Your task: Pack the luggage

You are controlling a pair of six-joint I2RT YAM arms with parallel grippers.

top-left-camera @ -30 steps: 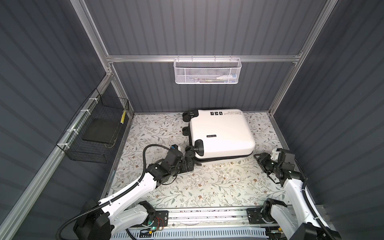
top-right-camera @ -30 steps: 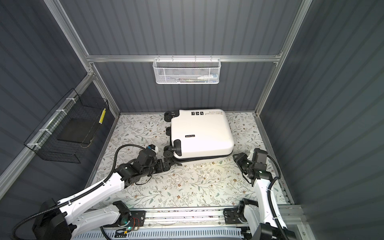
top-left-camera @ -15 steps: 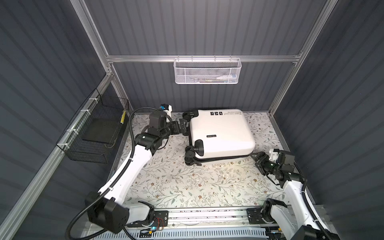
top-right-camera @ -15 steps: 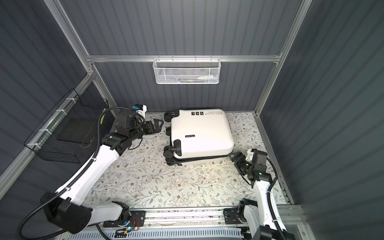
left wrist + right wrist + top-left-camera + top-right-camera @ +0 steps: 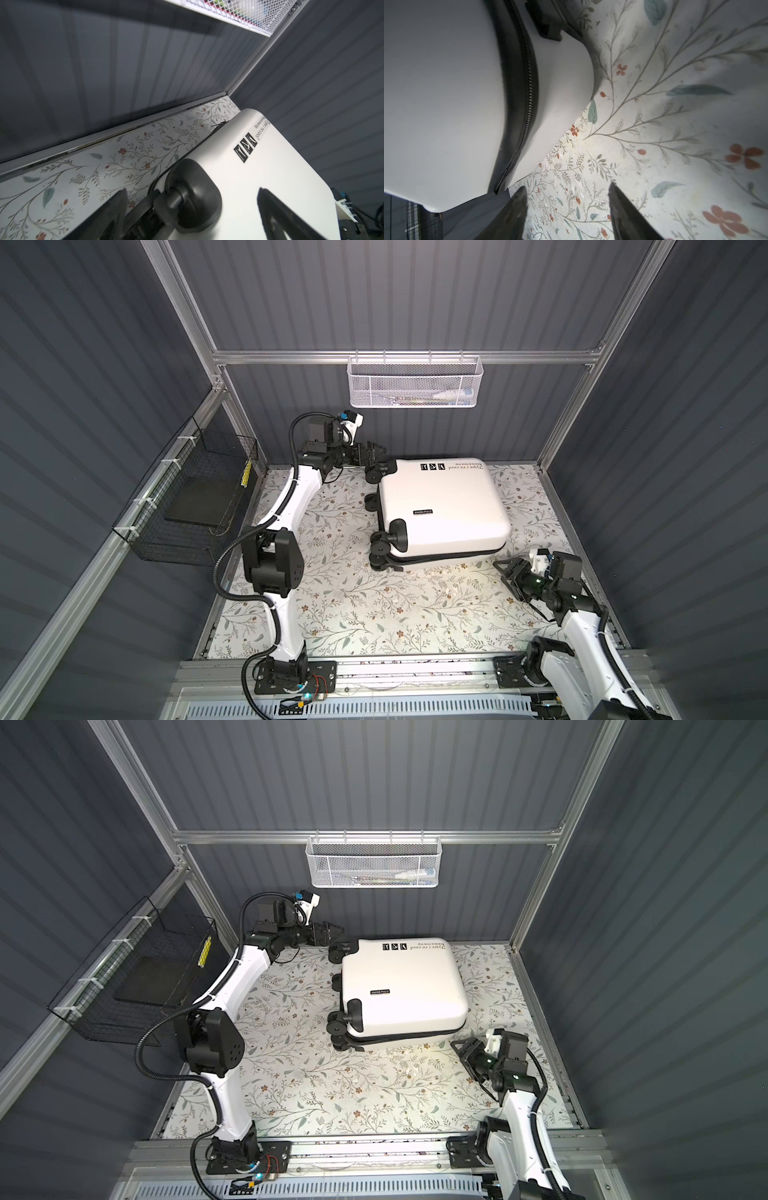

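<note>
The luggage (image 5: 440, 510) is lying flat and shut on the floral desk (image 5: 332, 614), toward the back wall, with its wheels facing the left arm's side.

- The left hand (image 5: 379, 452) is sitting released at the far wheel corner. In the left wrist view its fingers (image 5: 116, 207) are spread wide with a black wheel (image 5: 193, 195) lying between them. I cannot tell whether they are touching it.
- The right hand (image 5: 505, 576) is hanging low just beside the near corner on the opposite side. It is released, and the right wrist view is showing only bare desk between its fingers (image 5: 517, 207).
- The zipper band (image 5: 521, 83) is running round that corner, just ahead of the right hand. No pull tab is showing.
- The white mesh basket (image 5: 413, 381) on the back rail and the black wire basket (image 5: 195, 506) on the side wall are holding things I cannot make out.

Judgement: packing has not begun, and the step in hand is getting the case open.

- The left hand should be bracing the shell at the wheel corner, since a case on wheels is likely to be sliding or pivoting under any sideways pull.
- The right hand should be finding the tab first, then pinching it squarely and drawing it along the band's line, slowing at the rounded corners.
- Grabbing the band itself, or tugging off-line, risks jamming the teeth or dragging the whole case across the desk.
</note>
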